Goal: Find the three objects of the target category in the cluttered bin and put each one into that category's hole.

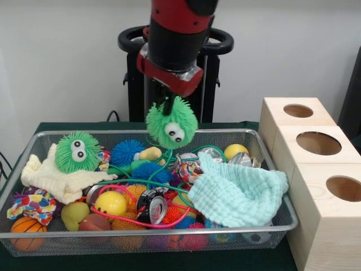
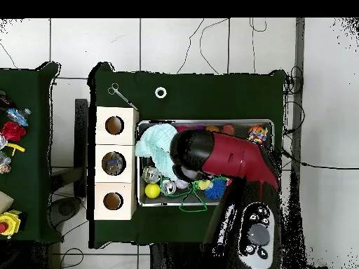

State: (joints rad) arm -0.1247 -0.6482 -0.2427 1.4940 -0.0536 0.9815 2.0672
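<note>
My gripper (image 1: 168,105) is shut on a green fuzzy ball with googly eyes (image 1: 172,124) and holds it above the back middle of the wire mesh bin (image 1: 141,244). A green cord lies looped in the bin below the ball. A second green fuzzy ball (image 1: 77,151) lies at the bin's left on a cream cloth (image 1: 59,182). In the overhead view the red arm (image 2: 231,157) covers the gripper and most of the bin (image 2: 210,122).
The bin also holds a mint cloth (image 1: 237,193), blue spiky balls (image 1: 127,151), a yellow ball (image 1: 111,202), a small basketball (image 1: 27,231) and crushed cans (image 1: 151,206). Three pale wooden boxes with round holes (image 1: 318,143) stand beside it. Scissors (image 2: 121,95) lie beyond the boxes.
</note>
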